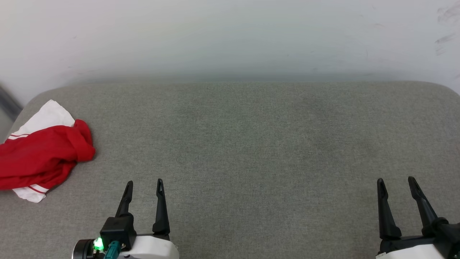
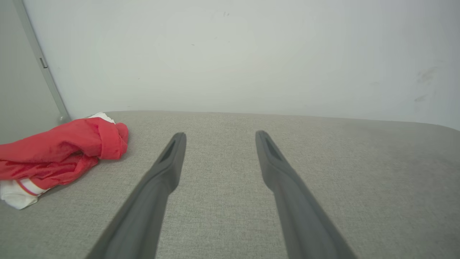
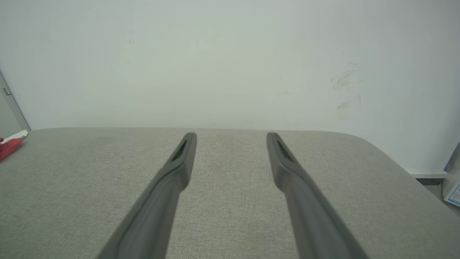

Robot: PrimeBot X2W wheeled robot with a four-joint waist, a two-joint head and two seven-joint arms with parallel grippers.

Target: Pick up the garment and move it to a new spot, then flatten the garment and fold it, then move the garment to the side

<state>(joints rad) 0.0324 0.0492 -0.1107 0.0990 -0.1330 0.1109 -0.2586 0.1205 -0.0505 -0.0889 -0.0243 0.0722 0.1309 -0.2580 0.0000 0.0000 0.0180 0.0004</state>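
The garment (image 1: 43,158), bunched at the table's (image 1: 251,144) left edge, is judged soft and light, best pinched at its raised fold. The left pincer (image 1: 144,181) and right pincer (image 1: 395,179) are spread.

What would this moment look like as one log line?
shirt: crumpled, far left | left tool: open, empty | right tool: open, empty | fold: not started

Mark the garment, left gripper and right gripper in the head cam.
garment (image 1: 43,156): head view, on the crumpled red body fabric.
left gripper (image 1: 144,182): head view, midway between its open fingertips.
right gripper (image 1: 395,179): head view, midway between its open fingertips.
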